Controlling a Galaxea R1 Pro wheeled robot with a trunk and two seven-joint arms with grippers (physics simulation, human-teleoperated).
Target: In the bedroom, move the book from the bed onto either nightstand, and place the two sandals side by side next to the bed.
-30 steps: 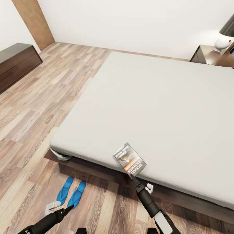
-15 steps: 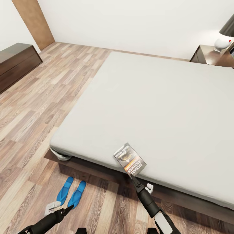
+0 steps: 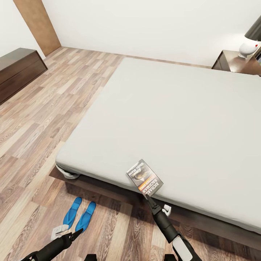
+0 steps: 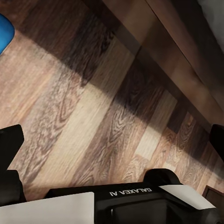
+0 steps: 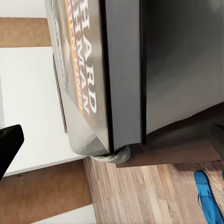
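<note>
Your right gripper (image 3: 149,195) stands open at the thin dark-grey paperback book (image 3: 144,177), unlifted on the pale mattress bed (image 3: 174,116) edge. The bright blue sandals (image 3: 79,214) lie paired beside it.

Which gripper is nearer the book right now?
Right. The right gripper sits at the book near the bed's edge; the left gripper hangs by the sandals.

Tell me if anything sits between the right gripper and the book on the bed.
Nothing visible does. The right gripper is right at the near edge of the book, which lies near the edge of the bed; whether it touches can't be told.
</note>
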